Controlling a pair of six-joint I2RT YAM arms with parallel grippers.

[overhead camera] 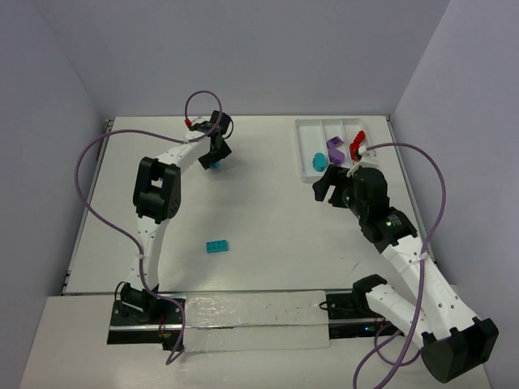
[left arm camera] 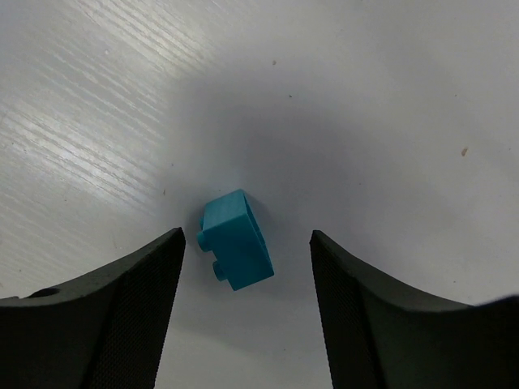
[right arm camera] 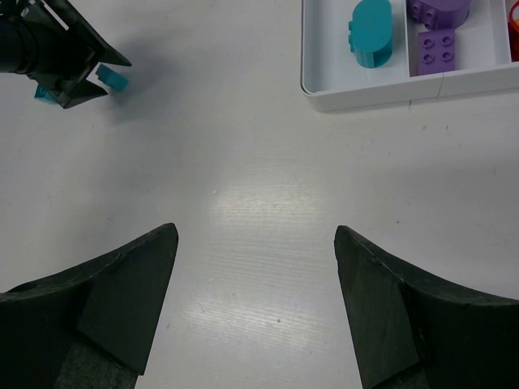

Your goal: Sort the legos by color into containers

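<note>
A small teal lego brick (left arm camera: 237, 241) lies tilted on the white table, between the fingers of my open left gripper (left arm camera: 247, 235), untouched. In the top view this gripper (overhead camera: 215, 156) is at the far middle-left, low over that brick (overhead camera: 212, 164). A second teal brick (overhead camera: 216, 245) lies mid-table. The white tray (overhead camera: 298, 147) at the far right holds a teal rounded piece (overhead camera: 319, 160), purple pieces (overhead camera: 333, 150) and red pieces (overhead camera: 355, 144) in separate compartments. My right gripper (overhead camera: 328, 188) is open and empty just in front of the tray, over bare table (right arm camera: 256, 230).
The right wrist view shows the tray's near wall (right arm camera: 365, 96), the teal piece (right arm camera: 371, 31), a purple brick (right arm camera: 438, 47) and, far left, the left gripper (right arm camera: 57, 57) by its teal brick (right arm camera: 112, 77). Purple cables loop over both arms. Walls close in the table.
</note>
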